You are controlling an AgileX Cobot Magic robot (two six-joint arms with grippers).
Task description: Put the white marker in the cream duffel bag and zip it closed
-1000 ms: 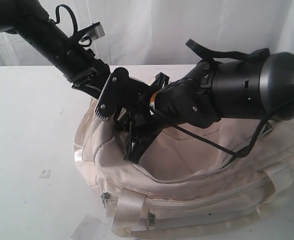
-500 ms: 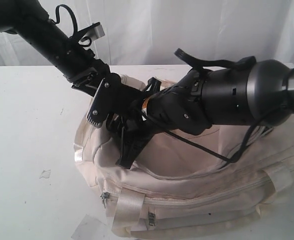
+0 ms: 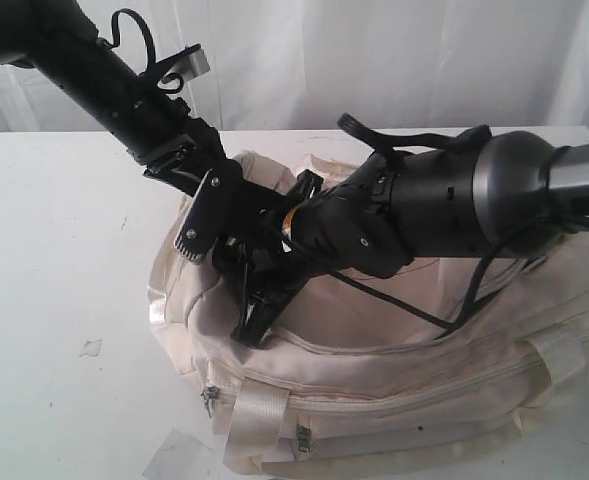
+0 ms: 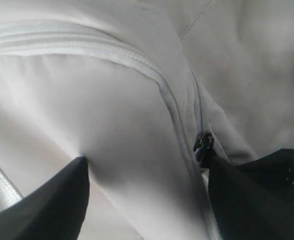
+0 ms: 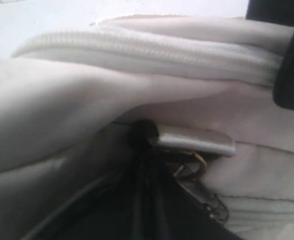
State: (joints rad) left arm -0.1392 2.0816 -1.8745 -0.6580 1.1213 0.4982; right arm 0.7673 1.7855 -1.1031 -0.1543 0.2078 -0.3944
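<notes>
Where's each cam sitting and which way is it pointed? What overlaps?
Exterior: off-arm, raised, looking down at the large soft cream fabric duffel bag on the white table; left arm and right arm show.
Left wrist: on left arm, close on bag fabric and dark zipper slider; open left tool with dark fingers shows.
Right wrist: on right arm, close on the bag's zipper seam; shut right tool shows.
Shared: all three see the bag.
</notes>
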